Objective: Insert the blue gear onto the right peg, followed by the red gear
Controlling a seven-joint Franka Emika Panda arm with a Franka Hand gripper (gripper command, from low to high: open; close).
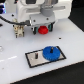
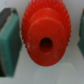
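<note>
The red gear (image 1: pixel 44 30) lies flat on the white table, right under my gripper (image 1: pixel 42 27). In the wrist view the red gear (image 2: pixel 46 35) fills the middle, hub hole up, between my teal fingers (image 2: pixel 9 42). My gripper (image 2: pixel 45 40) is open and straddles the gear, with a thin gap on each side. The blue gear (image 1: pixel 50 53) sits on the black-rimmed grey plate (image 1: pixel 34 61), at its end on the exterior view's right. It sits on the right peg, whose dark tip shows in the hub. A thinner post (image 1: pixel 38 56) stands bare beside the blue gear.
The arm's white body (image 1: pixel 37 10) fills the top of the exterior view. A metal fixture with cables (image 1: pixel 19 30) stands just to the gripper's left in that view. The table's dark edge (image 1: pixel 75 30) runs along the exterior view's right.
</note>
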